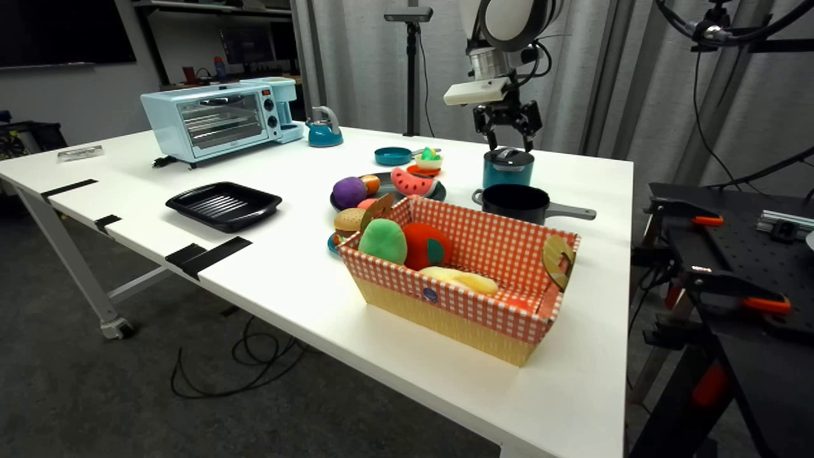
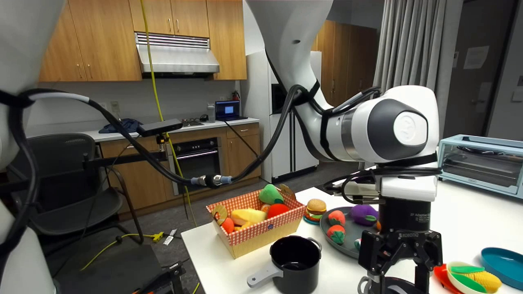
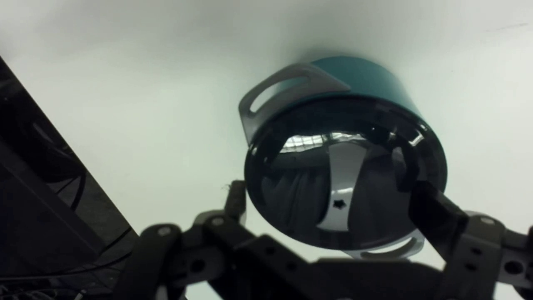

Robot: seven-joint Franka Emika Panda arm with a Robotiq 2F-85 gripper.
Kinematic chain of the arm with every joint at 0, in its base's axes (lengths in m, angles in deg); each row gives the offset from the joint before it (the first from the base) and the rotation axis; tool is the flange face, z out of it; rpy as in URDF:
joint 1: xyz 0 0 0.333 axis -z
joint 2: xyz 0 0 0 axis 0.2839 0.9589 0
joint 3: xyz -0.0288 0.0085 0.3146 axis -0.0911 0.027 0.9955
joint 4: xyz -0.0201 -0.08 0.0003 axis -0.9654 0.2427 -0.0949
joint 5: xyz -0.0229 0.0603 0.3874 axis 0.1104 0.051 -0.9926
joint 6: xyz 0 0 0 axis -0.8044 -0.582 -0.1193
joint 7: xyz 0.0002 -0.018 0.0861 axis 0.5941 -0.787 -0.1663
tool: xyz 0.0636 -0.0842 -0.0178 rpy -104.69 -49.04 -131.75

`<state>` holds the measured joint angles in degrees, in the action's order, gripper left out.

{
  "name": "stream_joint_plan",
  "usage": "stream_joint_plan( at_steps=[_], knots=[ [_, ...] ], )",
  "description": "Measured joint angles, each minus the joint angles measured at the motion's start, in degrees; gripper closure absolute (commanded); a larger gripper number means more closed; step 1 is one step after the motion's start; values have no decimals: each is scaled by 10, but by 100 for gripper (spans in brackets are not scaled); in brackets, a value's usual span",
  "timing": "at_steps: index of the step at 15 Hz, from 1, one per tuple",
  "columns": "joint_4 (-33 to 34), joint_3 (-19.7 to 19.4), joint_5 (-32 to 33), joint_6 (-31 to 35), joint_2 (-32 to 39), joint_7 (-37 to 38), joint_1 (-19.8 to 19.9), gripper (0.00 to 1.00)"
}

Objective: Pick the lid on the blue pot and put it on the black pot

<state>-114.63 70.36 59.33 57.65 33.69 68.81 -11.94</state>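
We see a glossy white, rounded arm (image 2: pixel 339 136) with an oval dark-grey joint cover (image 2: pixel 383 131), thick black cables (image 2: pixel 271 145), black straps (image 2: pixel 325 130), and a black jointed gripper (image 1: pixel 510 145) (its pale lettering (image 2: pixel 408 235) reads ROBOTIQ).

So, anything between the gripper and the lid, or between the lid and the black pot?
Nothing visible either way. The open gripper hangs over the lid, which sits on the blue pot; the uncovered black pot stands nearby, and the checkered basket is past it, not between.

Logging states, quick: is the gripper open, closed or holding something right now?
Gripper: open, holding nothing, poised over the lid, which sits on the blue pot.
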Motion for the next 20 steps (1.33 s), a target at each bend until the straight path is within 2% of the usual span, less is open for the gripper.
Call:
stream_joint_plan(
  at_steps=[8,9,11,12,20],
  knots=[
    [30,-10,0,0,32,37,-4,1],
    [32,-11,0,0,34,40,-5,21],
    [35,-12,0,0,37,42,-7,28],
    [36,-12,0,0,38,43,-8,35],
    [49,-15,0,-23,38,44,-12,94]
  ],
)
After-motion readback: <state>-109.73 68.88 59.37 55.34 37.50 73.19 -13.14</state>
